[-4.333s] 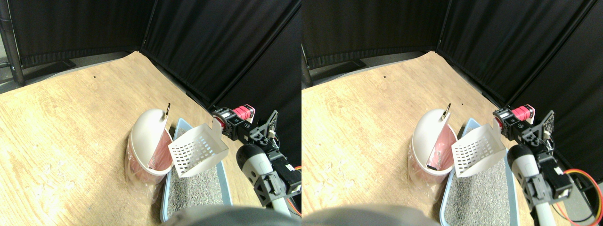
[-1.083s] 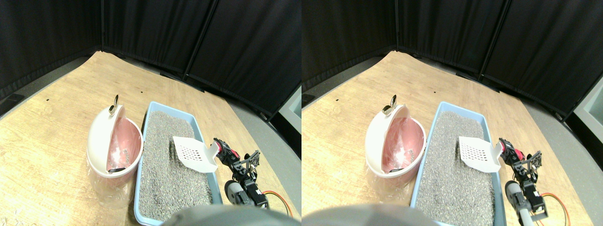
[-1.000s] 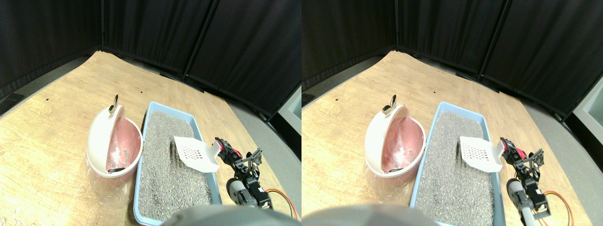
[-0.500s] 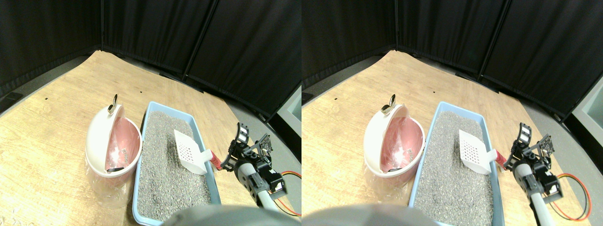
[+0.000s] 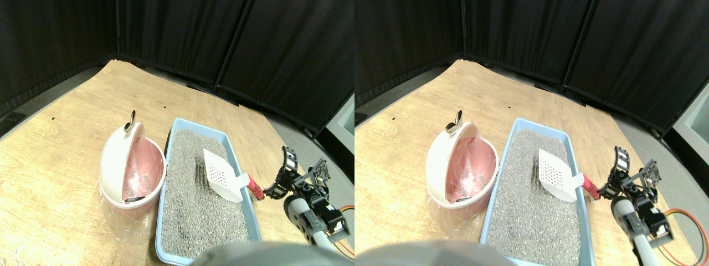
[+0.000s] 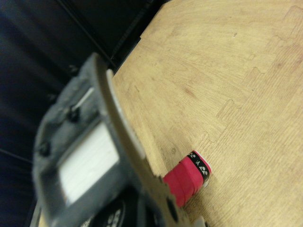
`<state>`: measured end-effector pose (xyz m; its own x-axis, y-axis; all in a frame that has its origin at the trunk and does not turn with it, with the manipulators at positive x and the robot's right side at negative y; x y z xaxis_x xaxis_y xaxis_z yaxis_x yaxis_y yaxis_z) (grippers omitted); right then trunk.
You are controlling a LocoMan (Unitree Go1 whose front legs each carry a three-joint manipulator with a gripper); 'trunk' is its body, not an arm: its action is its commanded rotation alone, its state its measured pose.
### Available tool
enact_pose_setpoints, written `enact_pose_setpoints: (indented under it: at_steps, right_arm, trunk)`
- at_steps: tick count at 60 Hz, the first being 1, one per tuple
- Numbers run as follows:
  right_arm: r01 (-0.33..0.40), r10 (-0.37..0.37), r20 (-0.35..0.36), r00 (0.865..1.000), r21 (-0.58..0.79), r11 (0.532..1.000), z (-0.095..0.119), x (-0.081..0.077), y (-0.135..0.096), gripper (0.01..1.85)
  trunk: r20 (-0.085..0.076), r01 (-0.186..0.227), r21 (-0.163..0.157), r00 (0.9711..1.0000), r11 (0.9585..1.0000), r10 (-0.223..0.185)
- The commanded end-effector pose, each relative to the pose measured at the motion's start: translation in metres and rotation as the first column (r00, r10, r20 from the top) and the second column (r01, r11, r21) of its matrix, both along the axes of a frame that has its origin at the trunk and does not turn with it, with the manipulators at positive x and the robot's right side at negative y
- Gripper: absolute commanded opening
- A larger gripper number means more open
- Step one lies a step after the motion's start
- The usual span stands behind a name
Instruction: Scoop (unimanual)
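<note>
Scoop lies on litter in tray, red handle over the rim; right tool appears spread and clear of it — regrasp may slip, flicking litter.

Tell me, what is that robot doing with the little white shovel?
The robot has been scooping in a blue tray full of grey litter. The white slotted scoop now rests in the litter, its red wrapped handle sticking out over the tray's edge. The robot's right claw is open beside the handle, not holding it. A pink bin with a white swing lid stands just beside the tray.
</note>
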<state>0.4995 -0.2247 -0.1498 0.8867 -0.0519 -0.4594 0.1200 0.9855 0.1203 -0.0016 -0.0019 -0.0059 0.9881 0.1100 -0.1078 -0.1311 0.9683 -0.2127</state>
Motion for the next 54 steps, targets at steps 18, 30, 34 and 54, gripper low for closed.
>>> enact_pose_setpoints:
  at_steps: [18, 30, 34, 54]
  right_arm:
    - [-0.118, 0.099, 0.324, 0.941, 0.04, 0.992, 0.017, -0.02, -0.007, 0.06]
    - [-0.116, 0.089, 0.368, 0.925, 0.05, 0.992, 0.017, -0.037, -0.013, 0.06]
    - [-0.108, 0.085, 0.374, 0.923, 0.04, 0.993, 0.015, -0.042, -0.015, 0.06]
    - [-0.098, 0.061, 0.412, 0.909, 0.069, 0.993, -0.012, -0.069, -0.016, 0.06]
  trunk:
    - [-0.01, 0.047, 0.031, 0.9989, 0.9984, -0.047]
    - [-0.01, 0.076, 0.05, 0.9971, 0.9959, -0.075]
    - [-0.013, 0.087, 0.06, 0.9962, 0.9944, -0.086]
    - [-0.019, 0.12, 0.081, 0.9927, 0.9895, -0.119]
